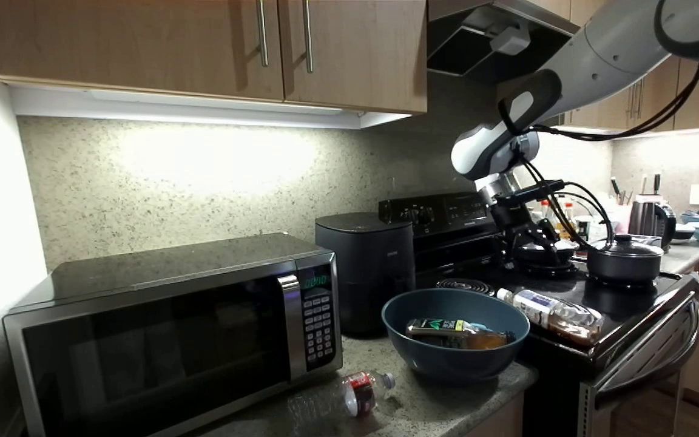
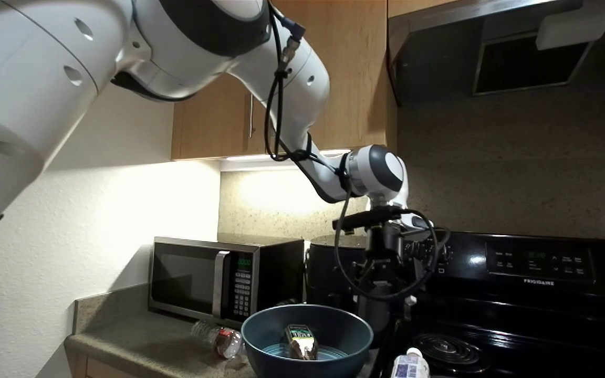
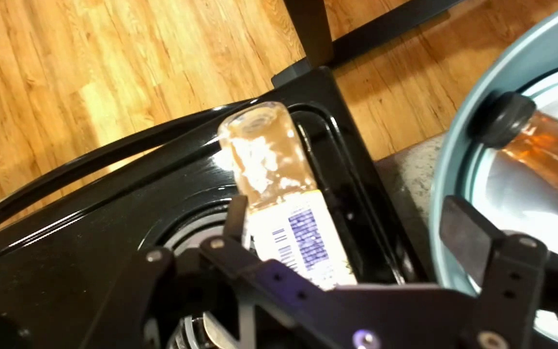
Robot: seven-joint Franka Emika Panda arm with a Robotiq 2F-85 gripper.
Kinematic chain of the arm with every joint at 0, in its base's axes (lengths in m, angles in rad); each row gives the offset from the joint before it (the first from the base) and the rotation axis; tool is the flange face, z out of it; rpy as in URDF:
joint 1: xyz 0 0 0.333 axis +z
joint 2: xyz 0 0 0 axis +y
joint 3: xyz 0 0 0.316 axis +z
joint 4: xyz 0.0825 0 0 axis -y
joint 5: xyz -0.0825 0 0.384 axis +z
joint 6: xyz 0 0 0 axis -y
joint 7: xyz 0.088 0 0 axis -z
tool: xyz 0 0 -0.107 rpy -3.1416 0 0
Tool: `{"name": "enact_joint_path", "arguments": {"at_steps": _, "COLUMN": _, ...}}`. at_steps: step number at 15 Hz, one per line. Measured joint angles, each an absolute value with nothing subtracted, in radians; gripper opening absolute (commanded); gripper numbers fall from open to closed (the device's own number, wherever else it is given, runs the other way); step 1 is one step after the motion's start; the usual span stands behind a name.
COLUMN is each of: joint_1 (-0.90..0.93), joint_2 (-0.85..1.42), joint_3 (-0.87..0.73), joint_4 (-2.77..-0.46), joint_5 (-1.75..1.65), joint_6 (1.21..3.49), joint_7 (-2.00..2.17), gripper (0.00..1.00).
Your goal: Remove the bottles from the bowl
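Observation:
The blue bowl (image 1: pixel 446 365) stands on the counter beside the stove; it also shows in an exterior view (image 2: pixel 276 363) and the wrist view (image 3: pixel 448 167). An amber bottle with a dark label and black cap lies tilted inside it (image 1: pixel 440 328) (image 2: pixel 302 344) (image 3: pixel 552 155). A clear bottle with a white and blue label (image 1: pixel 553 315) lies on the stove, also in the wrist view (image 3: pixel 279 194). A clear bottle with a red label (image 1: pixel 360 391) lies on the counter. My gripper (image 3: pixel 351 223) is open and empty above the stove, behind the bowl and the stove bottle.
The microwave (image 1: pixel 161 352) stands left of the bowl, and a black air fryer (image 1: pixel 364 273) behind it. A lidded pot (image 1: pixel 624 261) and a dark pan stand on the stove. The range hood (image 1: pixel 495 42) hangs above. The counter edge lies just before the bowl.

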State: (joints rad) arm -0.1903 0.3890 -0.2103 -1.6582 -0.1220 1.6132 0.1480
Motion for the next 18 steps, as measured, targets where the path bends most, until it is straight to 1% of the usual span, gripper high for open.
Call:
{"name": "enact_joint_path", "arguments": {"at_steps": 4, "joint_1": -0.109, "joint_2": 0.278, "joint_3": -0.166, "joint_4": -1.752, "joint_5": -0.122, "joint_6": 1.644, "joint_7": 0.237, "gripper": 1.00}}
{"name": "enact_joint_path", "arguments": {"at_steps": 8, "joint_1": -0.070, "joint_2": 0.235, "joint_3": -0.137, "joint_4": -1.821, "joint_5": -0.122, "joint_6": 1.695, "joint_7": 0.242, "gripper": 1.00}}
{"name": "enact_joint_path", "arguments": {"at_steps": 13, "joint_1": -0.075, "joint_2": 0.237, "joint_3": -0.138, "joint_4": -1.821, "joint_5": -0.123, "joint_6": 1.698, "joint_7": 0.237, "gripper": 1.00}}
{"name": "enact_joint_path", "arguments": {"at_steps": 18, "joint_1": -0.055, "joint_2": 0.291, "joint_3": -0.086, "joint_4": -1.766, "joint_5": -0.132, "joint_6": 1.696, "joint_7": 0.117, "gripper": 1.00}}
